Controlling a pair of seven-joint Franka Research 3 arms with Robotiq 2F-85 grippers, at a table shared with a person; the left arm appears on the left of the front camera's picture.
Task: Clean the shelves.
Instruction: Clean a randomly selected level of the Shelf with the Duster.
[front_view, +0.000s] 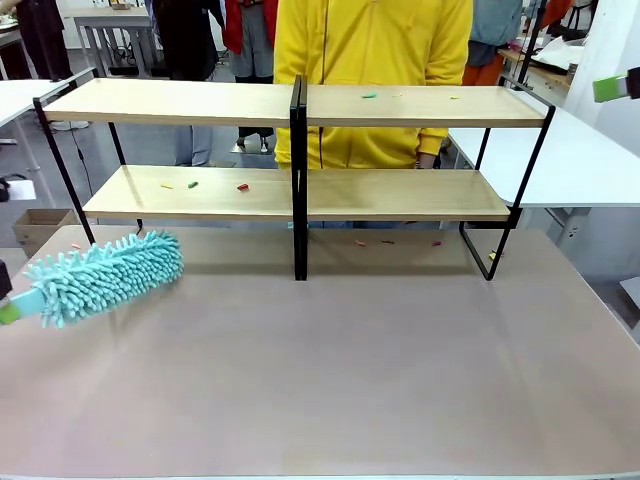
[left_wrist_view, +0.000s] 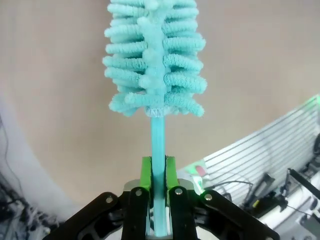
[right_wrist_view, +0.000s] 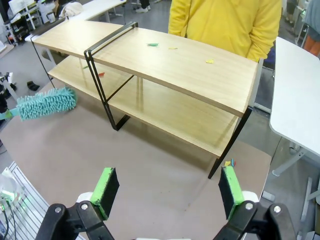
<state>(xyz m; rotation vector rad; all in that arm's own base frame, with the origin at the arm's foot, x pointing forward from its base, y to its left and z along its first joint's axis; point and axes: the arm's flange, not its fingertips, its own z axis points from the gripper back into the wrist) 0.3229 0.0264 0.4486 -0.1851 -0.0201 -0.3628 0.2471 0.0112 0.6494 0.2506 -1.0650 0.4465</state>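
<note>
At the lower left of the front view, a teal duster (front_view: 105, 272) lies low over the worktop (front_view: 330, 370), just short of the shelves' left leg. The left claw (left_wrist_view: 158, 172) is clenched on its thin handle, green pads (left_wrist_view: 146, 175) pinching near the handle's end.

The shelves (front_view: 200, 101) span the upper middle. Small scraps (front_view: 242, 187) sit on both tiers, and a few more lie on the worktop under the right half. They are too small to say what they are, perhaps paper bits. A person (front_view: 370, 60) in yellow stands close behind.

At the upper right, the right claw (right_wrist_view: 169, 187) hangs released, with nothing between its pads.

Risks:
- With so long a head held by the handle's tip, the handle could twist in the grip once the fluff drags on a board.
- In the low gap of the bottom tier, the head may snag the black post (front_view: 298, 180).
- Fast strokes would scatter scraps towards the person.
</note>
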